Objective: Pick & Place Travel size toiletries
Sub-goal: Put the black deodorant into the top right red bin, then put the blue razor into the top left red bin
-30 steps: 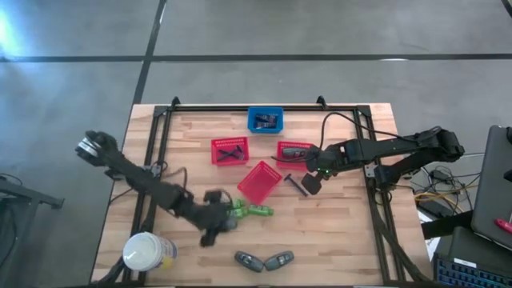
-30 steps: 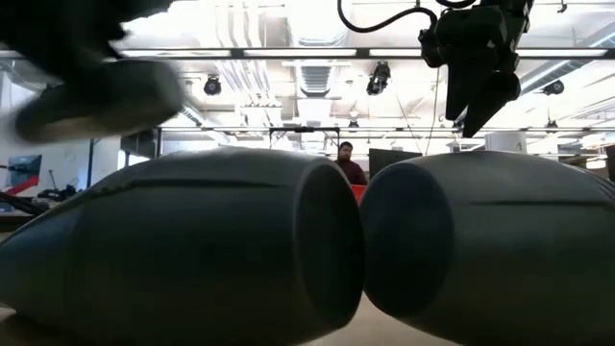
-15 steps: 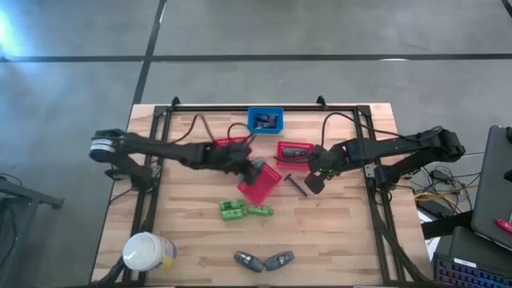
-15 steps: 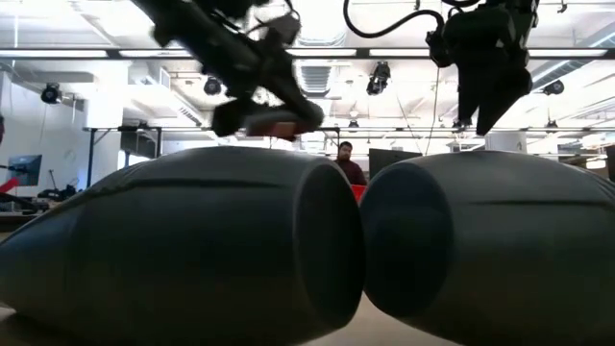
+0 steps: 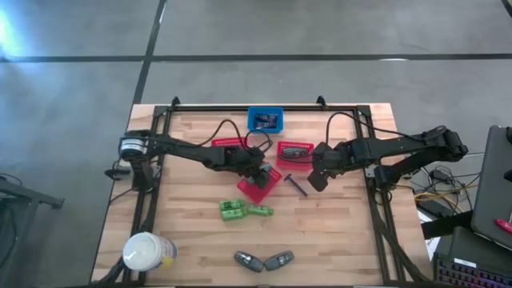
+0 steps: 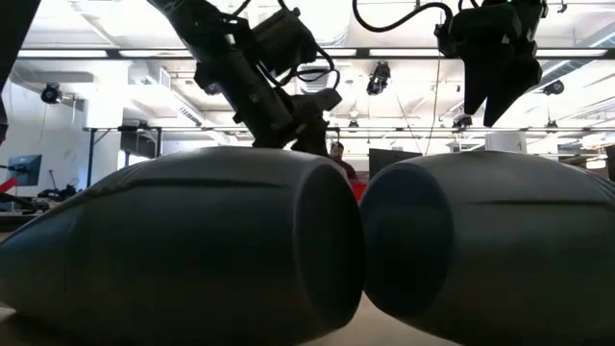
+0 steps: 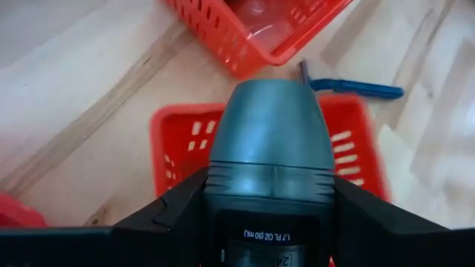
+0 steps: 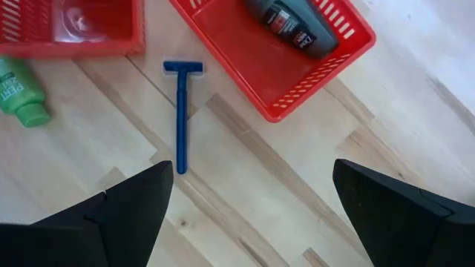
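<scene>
A: We've got the left pincer [image 5: 258, 170] clamped on a grey oval bottle [image 7: 269, 141], hanging right over the angled red basket [image 5: 259, 183] in the middle of the counter [image 5: 344, 232]. From the wrist view the bottle sits squarely between the fingers, rounded end pointing down at the basket mouth.

B: So the job now, as we read it, is a clean drop. We'd want the bottle centred over the opening, because that basket lies turned at an angle and its rim is just below the pincer. Lower a touch before letting go, or the bottle could roll off the wall.

A: The bottle itself: smooth grey, tapered nose, ribbed collar, small print on the label nearest the pincer. Slippery-looking, we'd say.

B: Moving right, the blue razor [image 8: 181, 111] lies on the counter just beyond that basket, between the two arms.

A: And the right pincer [image 5: 315, 178] hovers above it, fingers spread wide and holding nothing. Beside it, another red basket [image 8: 282, 67] already holds a dark bottle [image 8: 288, 24].

B: Nearer us from the left pincer, the green pieces [image 5: 244, 210] and two more grey bottles [image 5: 264, 260] wait on the counter.
</scene>
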### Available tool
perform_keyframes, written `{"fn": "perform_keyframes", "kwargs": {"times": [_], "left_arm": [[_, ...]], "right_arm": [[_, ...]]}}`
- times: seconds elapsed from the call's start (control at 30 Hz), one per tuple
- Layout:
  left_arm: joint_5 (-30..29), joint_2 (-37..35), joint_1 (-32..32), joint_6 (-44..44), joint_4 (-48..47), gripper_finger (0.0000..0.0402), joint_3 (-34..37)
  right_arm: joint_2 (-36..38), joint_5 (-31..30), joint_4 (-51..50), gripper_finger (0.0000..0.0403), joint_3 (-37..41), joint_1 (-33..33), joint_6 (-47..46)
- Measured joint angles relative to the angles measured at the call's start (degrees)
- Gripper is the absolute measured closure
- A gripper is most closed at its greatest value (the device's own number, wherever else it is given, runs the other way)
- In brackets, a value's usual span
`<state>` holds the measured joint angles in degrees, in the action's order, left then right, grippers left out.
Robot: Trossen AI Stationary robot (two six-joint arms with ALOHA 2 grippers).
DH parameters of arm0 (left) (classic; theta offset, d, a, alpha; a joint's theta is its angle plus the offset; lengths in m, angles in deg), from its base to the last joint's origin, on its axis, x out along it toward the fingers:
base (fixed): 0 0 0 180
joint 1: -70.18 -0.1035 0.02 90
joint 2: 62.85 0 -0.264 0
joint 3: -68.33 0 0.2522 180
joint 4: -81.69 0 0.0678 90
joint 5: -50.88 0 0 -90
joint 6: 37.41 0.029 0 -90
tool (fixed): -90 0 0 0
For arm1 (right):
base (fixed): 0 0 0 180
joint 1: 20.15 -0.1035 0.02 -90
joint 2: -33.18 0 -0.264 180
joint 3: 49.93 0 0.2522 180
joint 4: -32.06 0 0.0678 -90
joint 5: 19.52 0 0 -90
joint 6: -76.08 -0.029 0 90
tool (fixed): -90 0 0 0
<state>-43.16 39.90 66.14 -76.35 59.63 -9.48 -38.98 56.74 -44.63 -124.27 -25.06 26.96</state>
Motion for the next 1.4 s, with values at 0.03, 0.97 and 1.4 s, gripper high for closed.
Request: {"fn": "perform_keyframes", "kwargs": {"times": [0.03,0.97,1.4], "left_arm": [[0.01,0.10,0.02,-0.01,0.19,0.0182,0.00],[-4.93,-10.84,4.74,8.50,-13.62,0.0159,-4.02],[-20.40,-25.66,11.17,6.26,-29.68,0.0160,-3.11]], "right_arm": [[0.00,-0.07,-0.06,0.0035,0.00,0.00,0.02],[-0.95,4.13,9.40,0.0035,2.50,-2.37,0.19],[-16.70,2.69,15.24,0.0035,3.45,-7.29,-7.77]]}}
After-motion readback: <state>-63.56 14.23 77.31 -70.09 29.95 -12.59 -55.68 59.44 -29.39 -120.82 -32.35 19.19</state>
